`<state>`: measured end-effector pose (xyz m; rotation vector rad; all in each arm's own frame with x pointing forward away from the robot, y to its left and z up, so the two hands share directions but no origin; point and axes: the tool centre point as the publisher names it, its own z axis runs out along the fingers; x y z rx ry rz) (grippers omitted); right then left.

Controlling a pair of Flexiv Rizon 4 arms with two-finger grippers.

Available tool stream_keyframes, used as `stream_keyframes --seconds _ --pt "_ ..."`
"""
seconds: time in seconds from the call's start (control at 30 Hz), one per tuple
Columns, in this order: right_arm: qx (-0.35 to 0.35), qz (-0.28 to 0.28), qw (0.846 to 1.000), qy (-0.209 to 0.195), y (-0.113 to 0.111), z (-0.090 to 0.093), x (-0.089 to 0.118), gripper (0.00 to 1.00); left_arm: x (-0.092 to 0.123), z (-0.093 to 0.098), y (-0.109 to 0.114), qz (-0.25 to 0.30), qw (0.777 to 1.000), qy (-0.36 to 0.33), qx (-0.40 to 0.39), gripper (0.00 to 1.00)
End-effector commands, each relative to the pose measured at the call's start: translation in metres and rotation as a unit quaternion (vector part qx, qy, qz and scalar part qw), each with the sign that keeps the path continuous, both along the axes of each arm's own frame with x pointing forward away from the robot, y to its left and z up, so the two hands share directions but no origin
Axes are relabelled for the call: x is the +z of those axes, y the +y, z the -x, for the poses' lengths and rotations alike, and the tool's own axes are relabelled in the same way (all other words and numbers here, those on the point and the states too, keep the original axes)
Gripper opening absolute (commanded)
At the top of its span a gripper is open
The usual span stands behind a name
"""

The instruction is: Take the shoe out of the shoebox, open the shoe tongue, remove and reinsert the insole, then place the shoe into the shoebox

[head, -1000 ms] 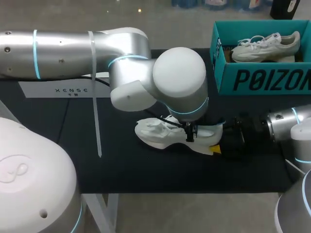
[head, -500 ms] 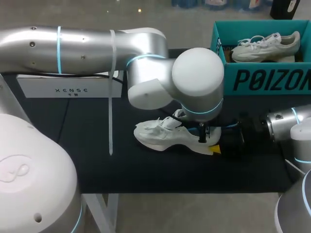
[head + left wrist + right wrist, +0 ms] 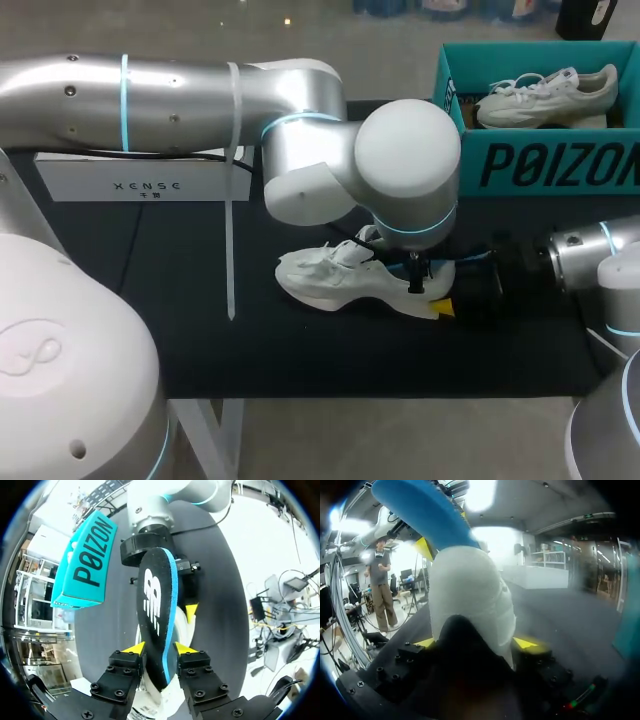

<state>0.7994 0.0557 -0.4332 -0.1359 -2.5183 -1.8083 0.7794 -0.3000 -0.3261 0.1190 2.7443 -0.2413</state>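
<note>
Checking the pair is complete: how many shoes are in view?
2. One white shoe rests on the table below the left arm; a white sneaker sits in the teal shoebox. More may be hidden inside.

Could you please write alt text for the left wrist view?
The left end effector grips a black, blue-edged insole over the white shoe. Ahead, the right end effector holds the shoe, and a teal shoebox sits beside it on the dark table.
</note>
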Motion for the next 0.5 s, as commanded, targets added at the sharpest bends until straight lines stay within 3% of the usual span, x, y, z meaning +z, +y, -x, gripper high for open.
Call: stream_keyframes --seconds 0.03,0.17,0.27,0.43,0.5 --pt "0.000 0.001 1.000 0.000 0.002 0.000 -0.004 0.00 -0.005 -0.004 -0.004 0.001 1.000 0.003 -0.001 0.31" --pt "0.000 0.001 1.000 0.000 0.002 0.000 -0.004 0.00 -0.010 -0.007 -0.011 0.003 1.000 0.005 -0.003 0.23" --pt "0.000 0.001 1.000 0.000 0.002 0.000 -0.004 0.00 -0.011 -0.008 -0.014 0.006 1.000 0.008 -0.003 0.00" --pt "0.000 0.001 1.000 0.000 0.002 0.000 -0.004 0.00 0.001 -0.004 -0.015 0.023 1.000 0.008 -0.007 0.00" --pt "0.000 0.001 1.000 0.000 0.002 0.000 -0.004 0.00 0.017 -0.003 -0.013 0.044 0.999 0.005 0.000 0.00"
